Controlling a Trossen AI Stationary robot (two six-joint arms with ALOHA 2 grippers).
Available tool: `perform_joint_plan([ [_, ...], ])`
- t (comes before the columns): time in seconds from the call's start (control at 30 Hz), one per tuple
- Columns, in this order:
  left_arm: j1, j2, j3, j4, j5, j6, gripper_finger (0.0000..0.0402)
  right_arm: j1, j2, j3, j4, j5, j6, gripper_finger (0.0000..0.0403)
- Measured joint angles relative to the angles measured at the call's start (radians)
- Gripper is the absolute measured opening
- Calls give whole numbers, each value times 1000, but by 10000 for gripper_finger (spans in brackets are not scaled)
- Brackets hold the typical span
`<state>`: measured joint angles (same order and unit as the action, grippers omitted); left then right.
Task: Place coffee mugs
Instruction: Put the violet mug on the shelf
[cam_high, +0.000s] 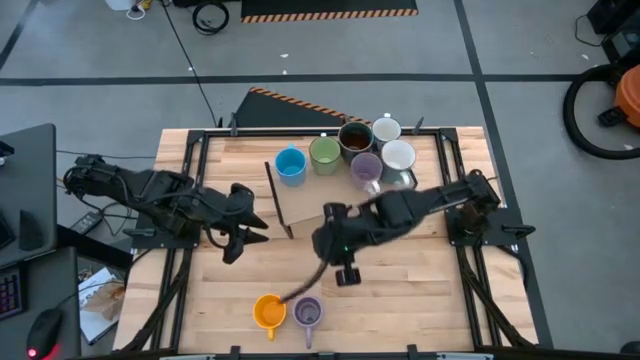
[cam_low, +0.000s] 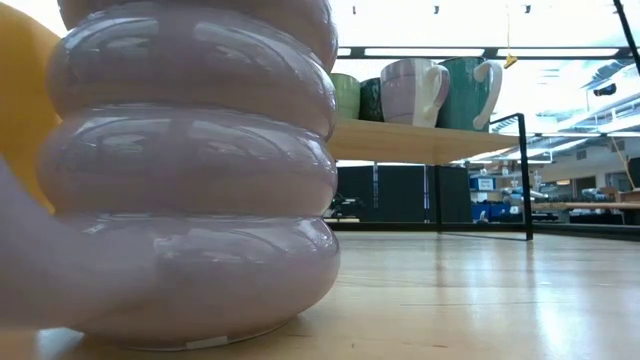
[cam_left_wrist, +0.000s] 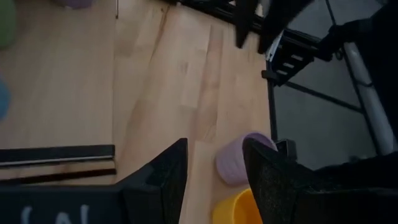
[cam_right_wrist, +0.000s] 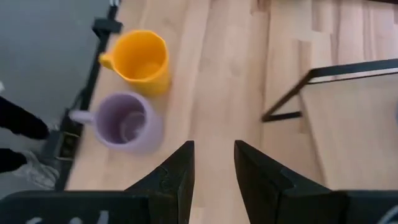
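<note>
The right gripper (cam_high: 346, 272) hangs over the middle of the table (cam_high: 420, 300), fingers parted and holding nothing; at about seven o'clock from it, by the near edge, the orange mug (cam_high: 269, 311) and a purple mug (cam_high: 307, 312) stand upright just beside each other — whether they touch cannot be told. The left gripper (cam_high: 240, 238) waits at nine o'clock, its fingers apart and empty too; up at twelve o'clock, on the raised shelf (cam_high: 300, 205), the blue mug (cam_high: 290, 165), green mug (cam_high: 324, 154), dark brown mug (cam_high: 355, 139), second purple mug (cam_high: 366, 167) and two pale mugs (cam_high: 392, 143) cluster together.
</note>
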<state>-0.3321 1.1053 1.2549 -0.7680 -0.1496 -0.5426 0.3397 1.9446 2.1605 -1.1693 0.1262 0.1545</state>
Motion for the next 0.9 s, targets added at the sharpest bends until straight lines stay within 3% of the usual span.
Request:
perform_joint_plan([
  [0.23, 1, 0, 0, 66, 24, -82, 164, 86, 35, -1, 56, 11, 144, 120],
  [0.63, 3, -14, 1, 504, 20, -82, 164, 231, 188, 0, 297, 8, 239, 122],
  [0.9, 5, -14, 1, 534, 12, -173, 164, 243, 298, 0, 324, -61, 209, 190],
])
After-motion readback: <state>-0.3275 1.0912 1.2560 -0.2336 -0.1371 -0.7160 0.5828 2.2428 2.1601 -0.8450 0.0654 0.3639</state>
